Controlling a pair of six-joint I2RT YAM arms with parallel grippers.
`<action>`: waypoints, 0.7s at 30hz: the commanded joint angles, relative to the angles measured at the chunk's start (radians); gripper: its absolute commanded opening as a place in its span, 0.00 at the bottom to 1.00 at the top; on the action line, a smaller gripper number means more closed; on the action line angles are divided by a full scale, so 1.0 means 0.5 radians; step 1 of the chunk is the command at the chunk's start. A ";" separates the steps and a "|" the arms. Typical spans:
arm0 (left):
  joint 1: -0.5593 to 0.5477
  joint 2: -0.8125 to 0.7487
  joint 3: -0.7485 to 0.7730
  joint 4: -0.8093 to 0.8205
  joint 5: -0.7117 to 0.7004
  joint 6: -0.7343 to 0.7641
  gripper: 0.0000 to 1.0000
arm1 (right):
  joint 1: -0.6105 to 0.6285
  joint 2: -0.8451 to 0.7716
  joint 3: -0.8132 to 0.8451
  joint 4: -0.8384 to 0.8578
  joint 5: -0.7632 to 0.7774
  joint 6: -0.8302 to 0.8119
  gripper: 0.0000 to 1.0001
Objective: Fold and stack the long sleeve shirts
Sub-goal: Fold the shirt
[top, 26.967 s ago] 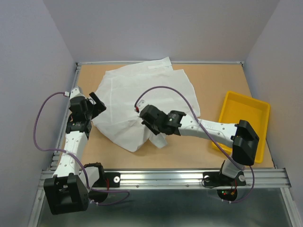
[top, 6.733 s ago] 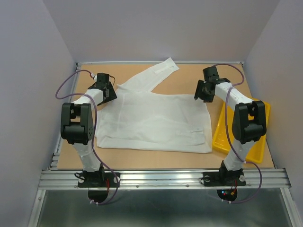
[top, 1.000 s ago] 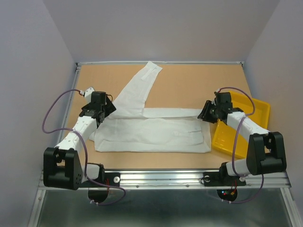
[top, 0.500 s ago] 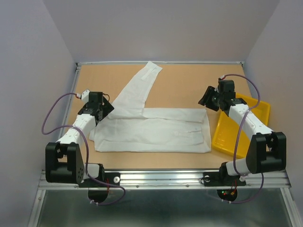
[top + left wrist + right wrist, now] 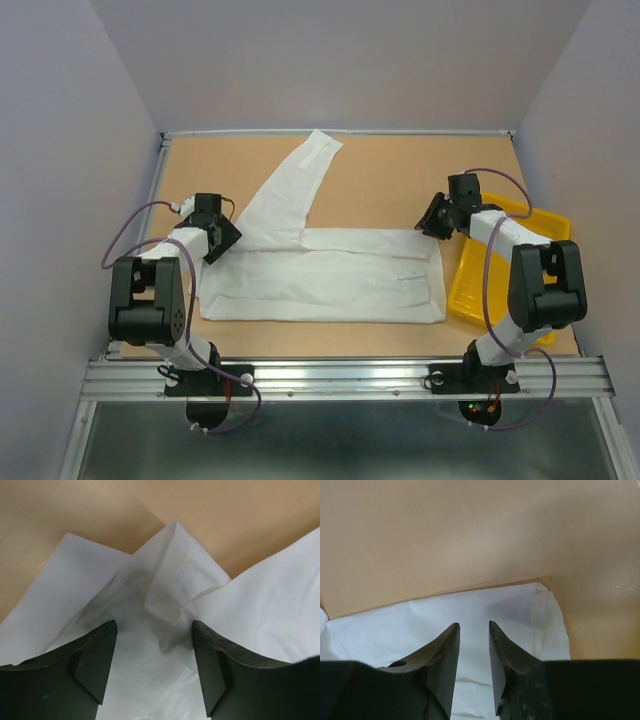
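shirt (image 5: 330, 275) lies flat on the table (image 5: 400, 175), folded into a wide white band across the near half, its long side running left to right. one sleeve (image 5: 290, 190) reaches out from the far left part of the band and slants toward the far edge of the table, with its cuff close to the back rail. a yellow tray (image 5: 468, 292) sits at the right; the shirt's right edge is just beside it, and i can't tell whether they touch.

my left gripper (image 5: 222, 240) is at the shirt's far left corner, where the sleeve meets the body. in the left wrist view its jaws stand wide apart over the cloth. a raised wrinkle of fabric sits in the gap, and neither finger pinches it, so it is released.

my right gripper (image 5: 432, 220) is at the shirt's far right corner. in the right wrist view the jaws are nearly together, leaving a narrow slit with nothing in it. the white corner lies on the table just beyond the tips, so it grasps nothing.
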 commanded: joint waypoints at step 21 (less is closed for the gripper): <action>0.260 0.103 0.132 -0.105 -0.135 0.143 0.60 | -0.120 0.462 0.183 0.282 0.329 -0.092 0.28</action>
